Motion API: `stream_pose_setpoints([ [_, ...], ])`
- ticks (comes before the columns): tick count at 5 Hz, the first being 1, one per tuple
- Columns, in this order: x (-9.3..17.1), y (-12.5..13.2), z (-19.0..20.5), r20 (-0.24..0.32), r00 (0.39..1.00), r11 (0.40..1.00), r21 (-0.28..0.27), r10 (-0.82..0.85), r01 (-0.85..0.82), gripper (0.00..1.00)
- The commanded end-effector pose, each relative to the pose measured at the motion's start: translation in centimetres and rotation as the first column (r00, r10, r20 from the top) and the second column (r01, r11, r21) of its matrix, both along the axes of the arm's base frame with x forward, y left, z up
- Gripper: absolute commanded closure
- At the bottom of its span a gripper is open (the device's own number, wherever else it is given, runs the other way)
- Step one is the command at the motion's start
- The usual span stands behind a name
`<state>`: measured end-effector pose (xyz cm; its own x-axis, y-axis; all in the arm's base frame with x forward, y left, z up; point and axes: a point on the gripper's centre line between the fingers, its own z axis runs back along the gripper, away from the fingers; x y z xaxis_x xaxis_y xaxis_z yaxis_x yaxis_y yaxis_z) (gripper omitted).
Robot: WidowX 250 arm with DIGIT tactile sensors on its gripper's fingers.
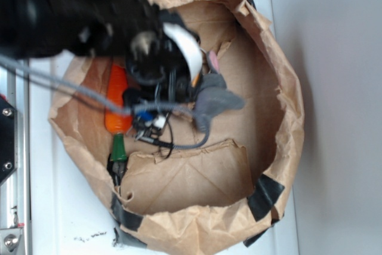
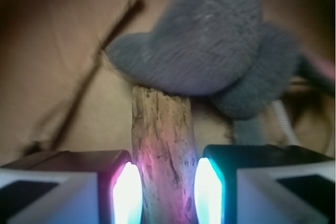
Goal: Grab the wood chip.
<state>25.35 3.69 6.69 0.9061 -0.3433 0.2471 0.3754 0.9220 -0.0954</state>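
Note:
In the wrist view the wood chip (image 2: pixel 163 140), a rough brown splintery stick, runs away from the camera between my gripper's (image 2: pixel 168 195) two glowing pads (image 2: pixel 127 192). Both pads press against its sides, so the gripper is shut on it. The chip's far end is in plain view at the edge of the grey plush elephant (image 2: pixel 210 40). In the exterior view the black arm (image 1: pixel 89 10) reaches down into the paper bag, and its cables and body hide the chip. The elephant (image 1: pixel 215 101) lies just right of the gripper and the orange toy carrot (image 1: pixel 117 103) just left of it.
Everything sits inside a low, crumpled brown paper bag (image 1: pixel 280 82) with taped walls, on a white surface. A loose cardboard flap (image 1: pixel 191 174) lies at the bag's near side. Grey cables (image 1: pixel 71 88) cross the left of the bag.

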Motion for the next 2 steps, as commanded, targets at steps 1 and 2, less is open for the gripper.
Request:
stream_pose_setpoints([
  [1,-0.5,0.6,9.6,0.106,0.994,0.987,-0.158,0.006,0.011,1.0],
  [2,-0.5,0.0,10.7,0.136,0.991,0.989,-0.144,0.002,0.018,1.0],
])
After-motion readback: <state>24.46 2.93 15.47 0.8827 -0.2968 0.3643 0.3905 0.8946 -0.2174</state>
